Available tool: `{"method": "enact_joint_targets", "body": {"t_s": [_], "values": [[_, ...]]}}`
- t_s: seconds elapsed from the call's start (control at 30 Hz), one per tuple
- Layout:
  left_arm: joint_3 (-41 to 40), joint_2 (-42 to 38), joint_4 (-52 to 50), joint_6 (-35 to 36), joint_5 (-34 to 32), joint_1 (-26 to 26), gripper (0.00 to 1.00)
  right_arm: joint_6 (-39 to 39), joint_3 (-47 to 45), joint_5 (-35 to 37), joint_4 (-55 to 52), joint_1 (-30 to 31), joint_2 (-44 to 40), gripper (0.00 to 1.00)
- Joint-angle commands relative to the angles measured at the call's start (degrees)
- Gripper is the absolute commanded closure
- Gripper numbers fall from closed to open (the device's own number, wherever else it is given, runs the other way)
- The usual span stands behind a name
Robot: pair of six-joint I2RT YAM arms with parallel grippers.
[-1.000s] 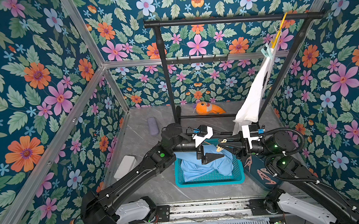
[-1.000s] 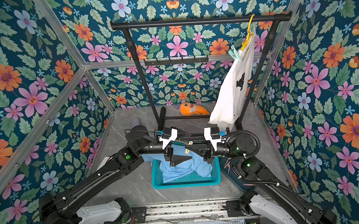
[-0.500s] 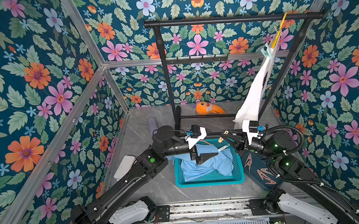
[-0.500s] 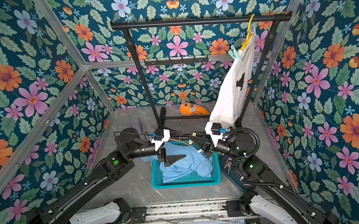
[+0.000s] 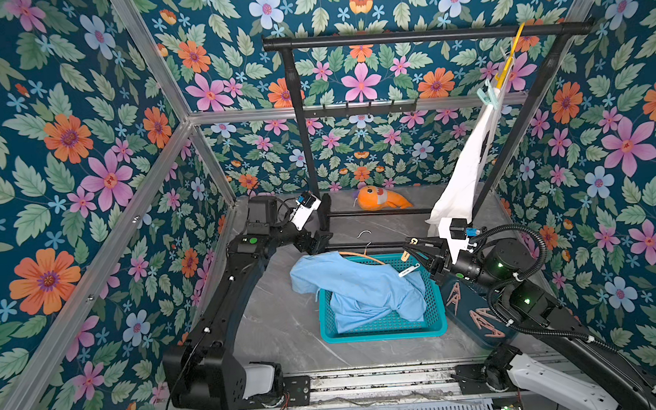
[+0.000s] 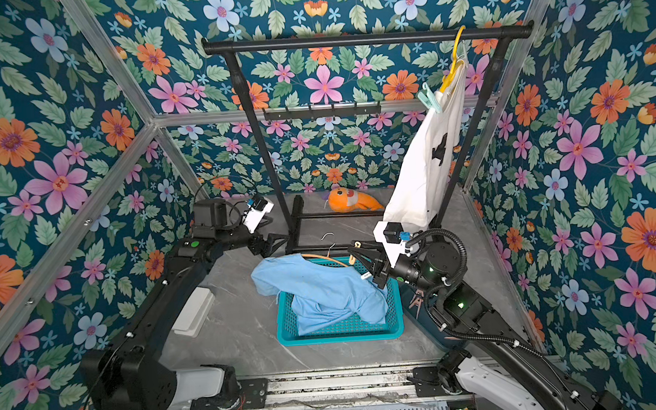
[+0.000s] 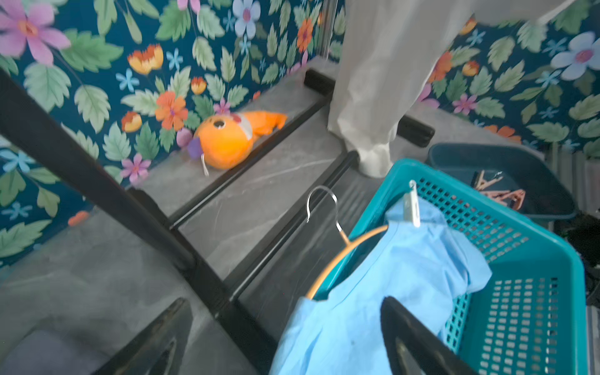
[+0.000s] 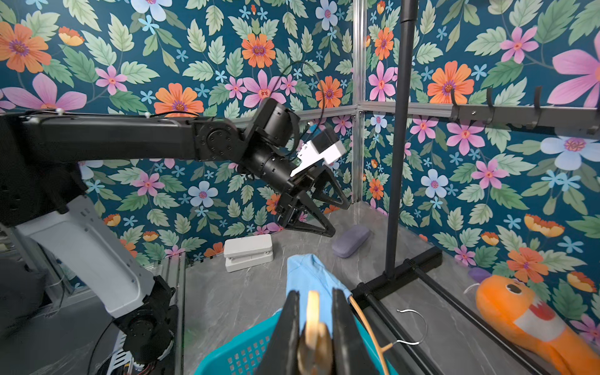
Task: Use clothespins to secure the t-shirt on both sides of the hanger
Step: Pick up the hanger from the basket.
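A light blue t-shirt [image 5: 362,286] [image 6: 323,288] lies on an orange hanger [image 5: 360,255] [image 7: 344,256], draped over the teal basket [image 5: 385,332] [image 6: 338,336]. One white clothespin [image 5: 408,270] [image 7: 411,204] is clipped to the shirt's right shoulder. My right gripper [image 5: 409,248] [image 8: 313,297] hovers just above that shoulder, shut on a cream-yellow clothespin [image 8: 313,321] [image 6: 354,251]. My left gripper [image 5: 319,239] [image 7: 285,311] stands open and empty by the rack's left post, left of the hanger's hook.
A black clothes rack [image 5: 425,36] stands behind the basket. It carries a white t-shirt [image 5: 468,166] on a yellow hanger with a mint clothespin [image 5: 483,95]. An orange plush fish [image 5: 380,199] lies at the back. A dark tray of pink clothespins [image 5: 481,317] sits right of the basket. A white box [image 6: 192,312] and a purple case [image 8: 350,240] lie on the left.
My left gripper has drawn back from over the basket to the left, toward the rack post. The right gripper has shifted slightly toward the back with its clothespin.
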Motion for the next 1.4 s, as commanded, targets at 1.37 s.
{"method": "enact_joint_targets", "body": {"t_s": [1.37], "values": [[2.2,21.5,-23.7,21.3,6.9,8.5,0.28,5.3,2.9,-14.7,5.6,0.1,8.1,1.00]]}}
